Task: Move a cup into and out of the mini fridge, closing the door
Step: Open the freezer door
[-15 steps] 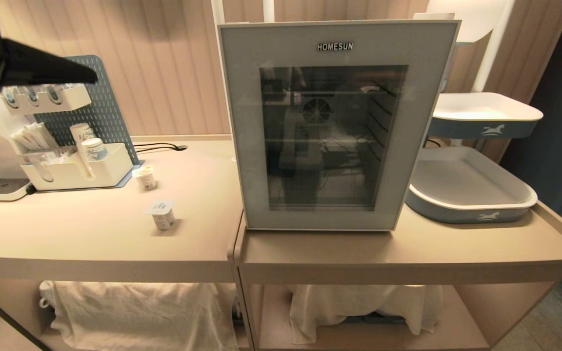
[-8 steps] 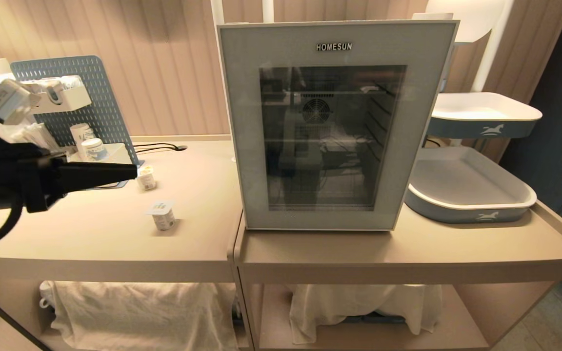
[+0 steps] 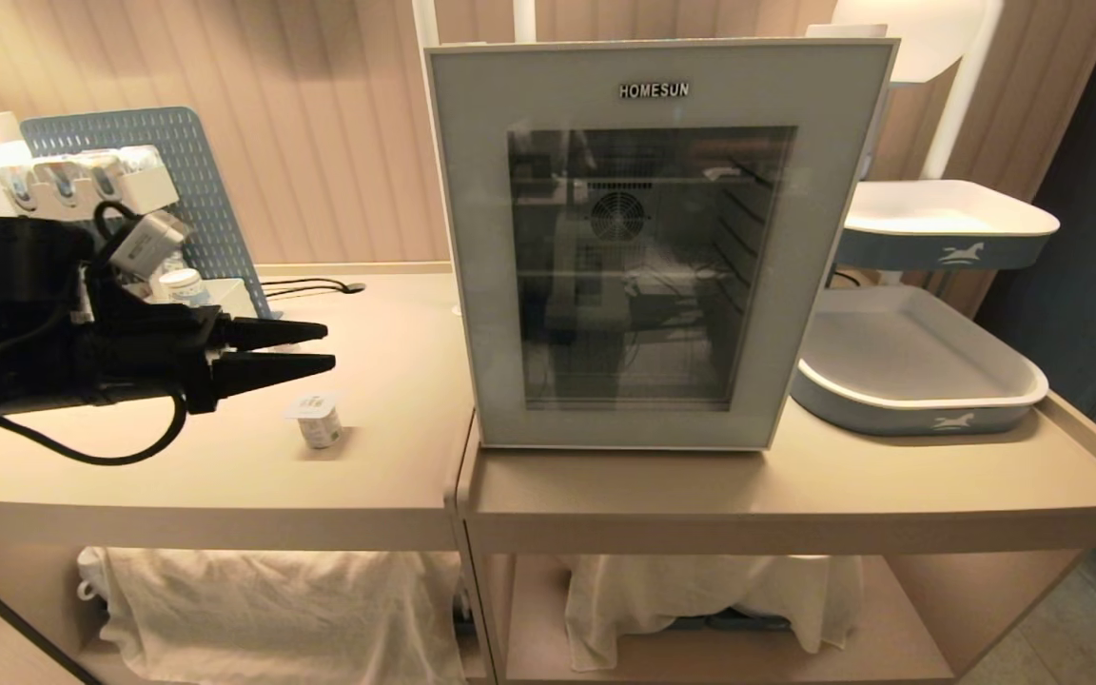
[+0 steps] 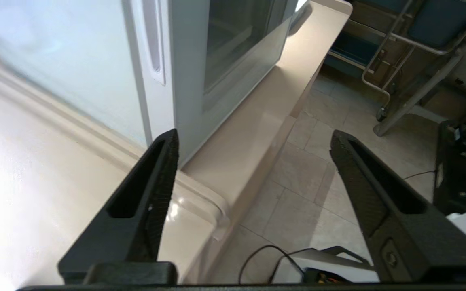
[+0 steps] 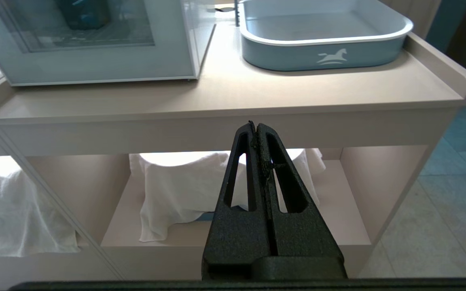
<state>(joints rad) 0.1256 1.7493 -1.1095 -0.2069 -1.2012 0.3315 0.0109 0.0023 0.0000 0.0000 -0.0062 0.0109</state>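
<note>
The mini fridge (image 4: 75,60) stands on the right-hand counter with its door (image 3: 643,238) closed; wire shelves and a fan show through the dark glass. A small white cup (image 3: 318,420) with a foil lid stands on the left counter. My left gripper (image 3: 327,345) hovers level just above and behind that cup, pointing toward the fridge's side, open and empty. In the left wrist view the left gripper (image 4: 254,137) frames the fridge's front corner and the floor. My right gripper (image 5: 255,125) is shut and empty, parked low in front of the counter.
A blue pegboard organiser (image 3: 177,190) with a white bin of packets stands at the back left. Two blue-and-white trays (image 3: 919,381) (image 3: 948,224) sit right of the fridge. A black cable (image 3: 310,283) lies behind. White cloths (image 3: 272,609) fill the lower shelves.
My left arm has come down from the upper left and swung right over the left counter, now hiding a second small cup. Its fingers have opened. The right arm has not moved.
</note>
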